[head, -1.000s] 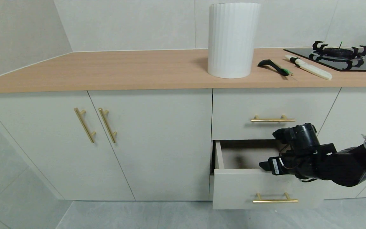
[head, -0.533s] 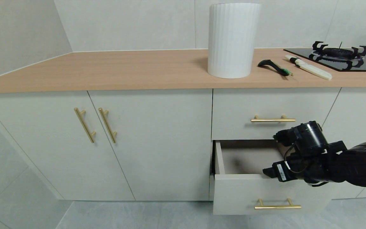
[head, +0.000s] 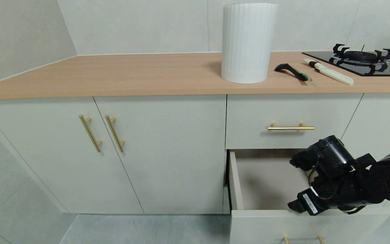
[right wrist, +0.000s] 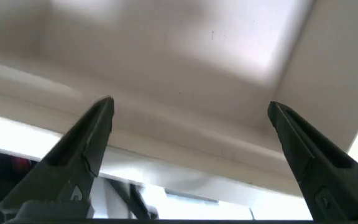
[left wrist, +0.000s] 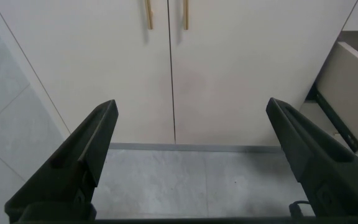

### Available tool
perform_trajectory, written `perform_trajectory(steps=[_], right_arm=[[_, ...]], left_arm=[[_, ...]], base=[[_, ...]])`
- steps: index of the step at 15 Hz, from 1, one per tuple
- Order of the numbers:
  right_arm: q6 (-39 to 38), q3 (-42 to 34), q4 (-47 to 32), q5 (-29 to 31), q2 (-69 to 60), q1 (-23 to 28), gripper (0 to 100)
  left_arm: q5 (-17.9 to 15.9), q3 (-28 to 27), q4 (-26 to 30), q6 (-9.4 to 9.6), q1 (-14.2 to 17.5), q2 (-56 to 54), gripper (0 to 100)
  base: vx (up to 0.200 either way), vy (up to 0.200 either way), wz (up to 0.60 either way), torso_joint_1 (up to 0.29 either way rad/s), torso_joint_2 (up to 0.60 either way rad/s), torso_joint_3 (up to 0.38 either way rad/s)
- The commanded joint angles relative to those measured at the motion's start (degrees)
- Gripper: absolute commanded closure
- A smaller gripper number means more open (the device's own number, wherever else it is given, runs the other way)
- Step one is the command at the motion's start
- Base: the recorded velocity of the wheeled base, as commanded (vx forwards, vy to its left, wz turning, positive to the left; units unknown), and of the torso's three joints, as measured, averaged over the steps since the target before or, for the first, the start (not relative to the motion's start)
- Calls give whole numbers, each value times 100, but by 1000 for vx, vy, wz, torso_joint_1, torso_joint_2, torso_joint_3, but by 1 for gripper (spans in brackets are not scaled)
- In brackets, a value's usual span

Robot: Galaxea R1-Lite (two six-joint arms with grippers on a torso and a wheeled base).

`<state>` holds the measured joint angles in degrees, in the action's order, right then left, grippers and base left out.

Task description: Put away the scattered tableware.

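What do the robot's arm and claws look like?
The right arm is black with a rounded, glossy shell. A black cylinder sits at its wrist, with thin cables beside it and a white label lower down. The left claw and the right claw each have two dark fingers that narrow toward the tip.

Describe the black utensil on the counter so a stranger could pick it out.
Find the tall white ribbed container on the wooden countertop. Between it and the black hob lie two utensils. The black utensil is the one nearer the container: short, curved, with a green tip, unlike the longer cream-white utensil.
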<state>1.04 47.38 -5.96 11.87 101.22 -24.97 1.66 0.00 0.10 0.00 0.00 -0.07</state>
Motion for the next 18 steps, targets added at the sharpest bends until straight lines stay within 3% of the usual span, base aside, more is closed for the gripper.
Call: perform_trajectory(steps=[1, 11, 18], right_arm=[[107, 8, -353, 8, -199, -166, 0], [512, 25, -2041, 61, -322, -755, 0], [415, 280, -2278, 43, -304, -870, 0]], left_arm=[[1, 0, -1, 0, 0, 7, 0], [1, 0, -1, 0, 0, 7, 0], [1, 0, -1, 0, 0, 7, 0]], base=[[0, 0, 0, 0, 0, 0], [0, 0, 0, 0, 0, 0], [0, 0, 0, 0, 0, 0]])
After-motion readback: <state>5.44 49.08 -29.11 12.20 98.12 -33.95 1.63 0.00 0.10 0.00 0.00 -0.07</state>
